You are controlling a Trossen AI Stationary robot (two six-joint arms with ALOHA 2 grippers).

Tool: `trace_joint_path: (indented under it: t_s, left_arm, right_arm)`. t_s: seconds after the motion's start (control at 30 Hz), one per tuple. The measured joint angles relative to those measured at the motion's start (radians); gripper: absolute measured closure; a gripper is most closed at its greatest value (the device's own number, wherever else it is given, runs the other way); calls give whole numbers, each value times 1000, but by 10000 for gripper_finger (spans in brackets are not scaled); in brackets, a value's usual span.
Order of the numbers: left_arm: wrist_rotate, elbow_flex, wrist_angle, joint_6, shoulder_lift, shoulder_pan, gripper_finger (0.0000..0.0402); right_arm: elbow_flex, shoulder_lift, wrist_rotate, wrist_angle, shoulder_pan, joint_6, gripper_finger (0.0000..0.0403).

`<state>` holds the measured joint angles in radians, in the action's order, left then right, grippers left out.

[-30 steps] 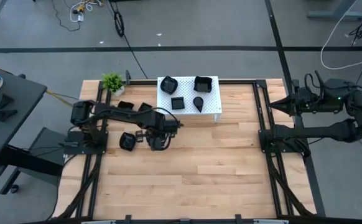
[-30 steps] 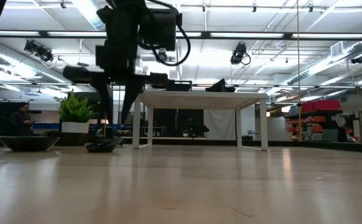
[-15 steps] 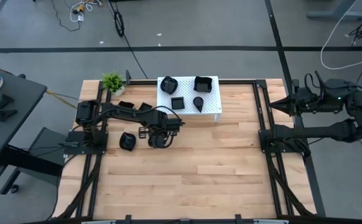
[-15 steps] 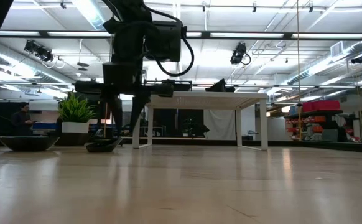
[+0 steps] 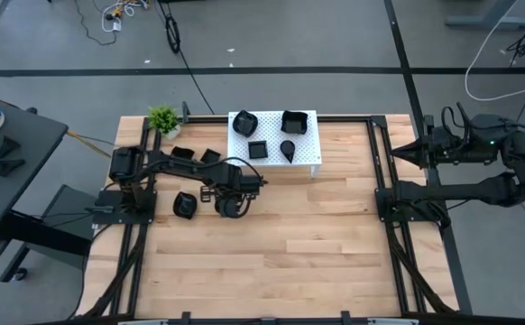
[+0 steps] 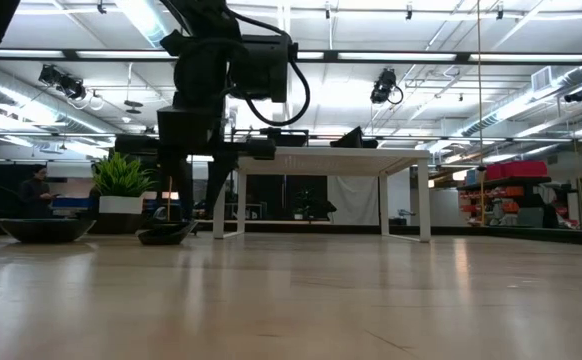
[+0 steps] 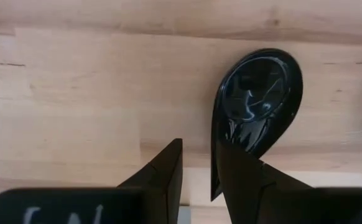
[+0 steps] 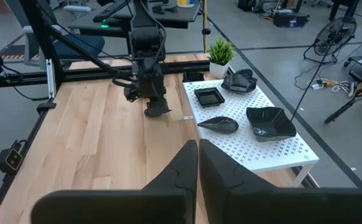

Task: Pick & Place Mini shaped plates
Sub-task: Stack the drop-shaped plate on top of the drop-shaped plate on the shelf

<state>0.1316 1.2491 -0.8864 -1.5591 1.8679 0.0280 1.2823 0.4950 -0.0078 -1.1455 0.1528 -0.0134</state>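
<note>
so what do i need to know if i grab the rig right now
Left pincer: open, low over the table, fingers either side of the rim at the narrow end of a teardrop plate; the plate lies on the wood, not gripped.
Right pincer: shut, parked off the table's right side.
Done: four plates sit on the white stand.
Left: the teardrop plate, plus three loose plates on the table's left side, one beside the left pincer and two nearer the stand.
Next, probably: close on the teardrop's rim and carry it to the stand.
</note>
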Motion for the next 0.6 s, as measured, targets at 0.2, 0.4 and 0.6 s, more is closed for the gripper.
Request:
trace_joint_path:
  t_s: [0.2, 0.4, 0.6]
  left_arm:
    - [-4, 0, 8, -17, 0, 6, 299]
    - [22, 0, 21, -30, 0, 15, 299]
    - [40, 0, 24, -50, 0, 17, 299]
  right_arm:
    - [0, 0, 0, 0, 0, 0, 383]
    - [0, 0, 0, 0, 0, 0, 383]
    - [0, 0, 0, 0, 0, 0, 383]
